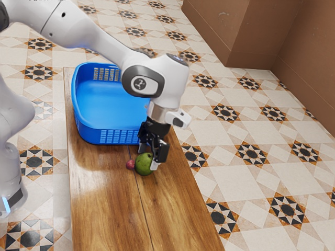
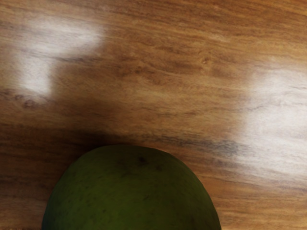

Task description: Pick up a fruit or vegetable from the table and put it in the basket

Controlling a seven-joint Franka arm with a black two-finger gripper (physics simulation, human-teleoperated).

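Exterior view has the gripper (image 1: 148, 160) low at the green fruit (image 1: 143, 166) on the table (image 1: 104, 209), presumably for lifting into the nearby basket (image 1: 90, 134), though whether its fingers are clenched or released I cannot tell.

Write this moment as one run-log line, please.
black two-finger gripper at round green fruit | small round red fruit beside it | both on brown wooden table, outside blue plastic basket

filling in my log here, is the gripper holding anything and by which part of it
It can't be told: the gripper is down at the green fruit, but whether it has hold of it, and where, isn't clear.
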